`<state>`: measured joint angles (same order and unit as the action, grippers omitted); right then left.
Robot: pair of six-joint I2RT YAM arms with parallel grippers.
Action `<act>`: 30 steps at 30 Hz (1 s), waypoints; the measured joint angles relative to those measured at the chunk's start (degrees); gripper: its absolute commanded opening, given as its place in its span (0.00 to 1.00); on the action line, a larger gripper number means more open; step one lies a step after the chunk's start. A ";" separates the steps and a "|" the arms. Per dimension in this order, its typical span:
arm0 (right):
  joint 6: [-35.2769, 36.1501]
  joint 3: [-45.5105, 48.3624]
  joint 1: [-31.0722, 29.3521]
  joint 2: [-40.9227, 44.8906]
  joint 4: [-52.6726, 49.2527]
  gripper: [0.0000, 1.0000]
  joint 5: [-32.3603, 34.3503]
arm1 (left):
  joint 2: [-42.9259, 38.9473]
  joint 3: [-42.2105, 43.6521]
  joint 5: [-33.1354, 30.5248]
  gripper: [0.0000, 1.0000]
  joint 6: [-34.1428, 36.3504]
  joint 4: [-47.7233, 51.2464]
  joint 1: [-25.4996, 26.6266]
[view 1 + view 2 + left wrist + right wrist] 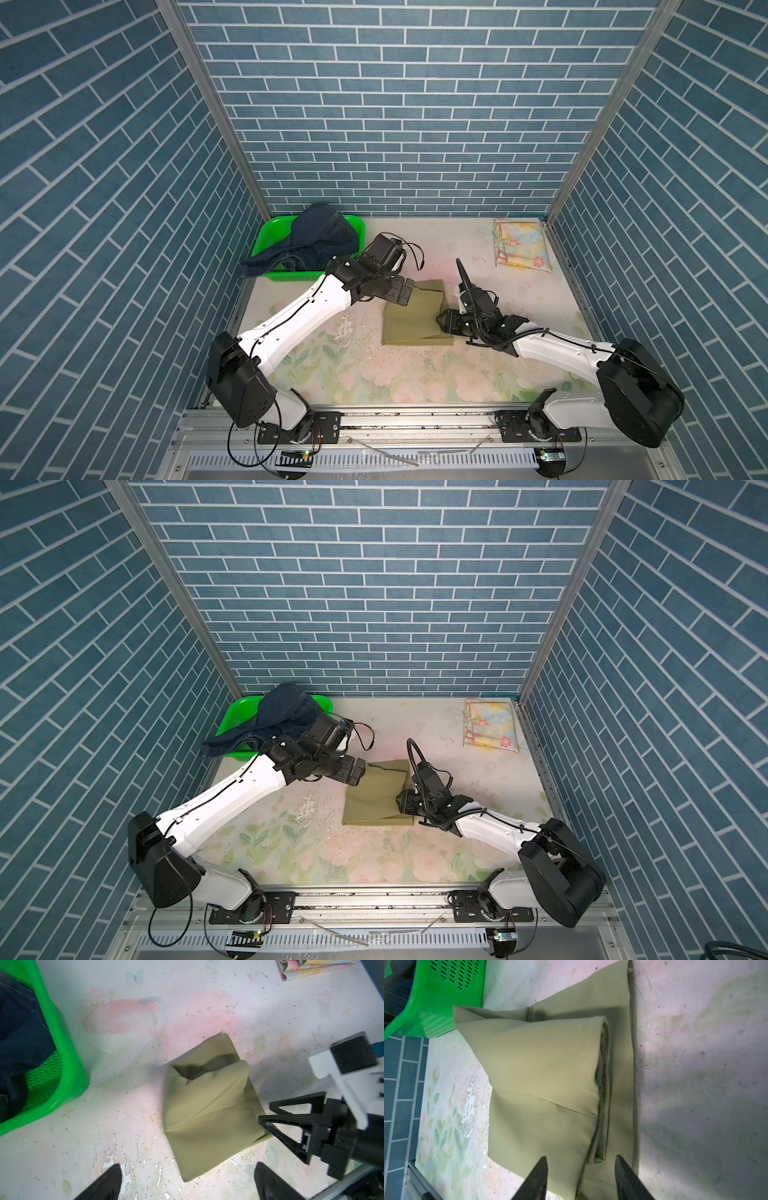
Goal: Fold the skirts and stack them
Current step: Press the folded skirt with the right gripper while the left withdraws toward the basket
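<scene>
Already folded, at the far right corner of the table (374,374): floral skirt (521,245). Folded loosely in the middle, not yet stacked: olive skirt (415,320). Not yet folded, draped over the green basket (270,237): denim skirt (320,237). Left end effector (404,291) open at the olive skirt's far left corner. Right end effector (581,1178) open too, astride its right edge, gripping nothing.

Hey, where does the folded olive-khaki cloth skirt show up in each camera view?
Top view: olive-khaki cloth skirt in the middle of the table.
Top view: same spot, mid-table.
Left wrist: centre of frame.
Right wrist: fills the centre.
Shared landmark: green perforated plastic basket.
</scene>
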<state>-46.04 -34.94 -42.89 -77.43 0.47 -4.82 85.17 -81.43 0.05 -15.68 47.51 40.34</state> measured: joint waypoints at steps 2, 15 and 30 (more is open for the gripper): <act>-0.76 -0.57 -0.68 -1.14 0.02 0.52 0.31 | 0.68 -2.27 0.24 1.00 1.25 1.29 -0.20; -6.58 -1.14 -2.78 -8.79 2.80 0.31 -0.59 | 0.33 2.73 5.14 1.00 3.50 -1.33 -6.43; -8.11 -3.23 -2.86 -5.31 3.41 0.00 -0.96 | -5.31 5.20 9.16 1.00 1.95 -5.42 -12.37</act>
<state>-54.15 -38.17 -45.76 -82.74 3.88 -5.78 79.85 -76.23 9.21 -13.74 42.09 27.97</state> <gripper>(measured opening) 0.066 0.995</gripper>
